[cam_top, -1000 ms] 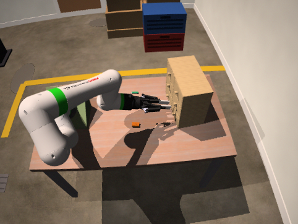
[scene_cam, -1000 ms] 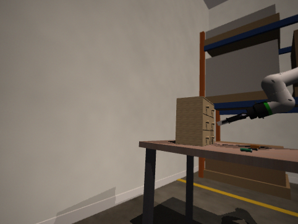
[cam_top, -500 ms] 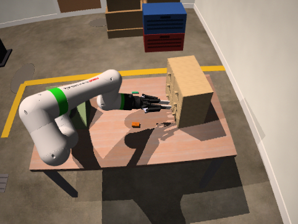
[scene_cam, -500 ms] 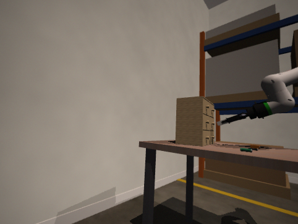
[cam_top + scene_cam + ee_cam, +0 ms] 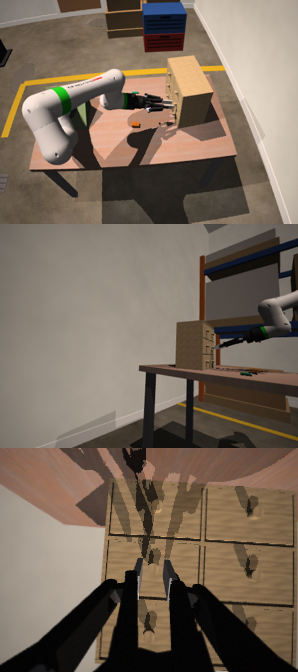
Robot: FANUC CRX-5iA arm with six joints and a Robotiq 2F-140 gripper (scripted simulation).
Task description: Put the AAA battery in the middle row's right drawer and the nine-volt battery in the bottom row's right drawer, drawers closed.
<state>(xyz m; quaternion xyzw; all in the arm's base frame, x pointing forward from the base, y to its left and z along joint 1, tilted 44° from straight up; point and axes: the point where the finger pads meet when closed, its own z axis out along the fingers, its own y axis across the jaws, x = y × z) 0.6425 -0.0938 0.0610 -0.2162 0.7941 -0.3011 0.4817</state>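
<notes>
The small wooden chest (image 5: 193, 80) (image 5: 190, 348) (image 5: 240, 563) stands at the table's far right, with all drawers pushed in. My gripper (image 5: 173, 104) (image 5: 217, 346) (image 5: 153, 567) is tilted down and points at the chest's front, close to it. Its fingers stand a little apart with nothing between them, in line with the knob (image 5: 155, 555) of the middle row's right drawer. The wrist view is upside down. The orange nine-volt battery (image 5: 135, 124) (image 5: 254, 370) lies on the table below my wrist. The small dark patch near the chest's foot is my gripper's shadow, not the AAA battery.
A thin green thing (image 5: 135, 92) (image 5: 246, 374) lies on the table (image 5: 191, 148) behind my wrist. A green block (image 5: 83, 114) stands by the arm's base. Blue and red crates (image 5: 164, 28) and a cardboard box stand on the floor beyond. A wall runs behind the chest.
</notes>
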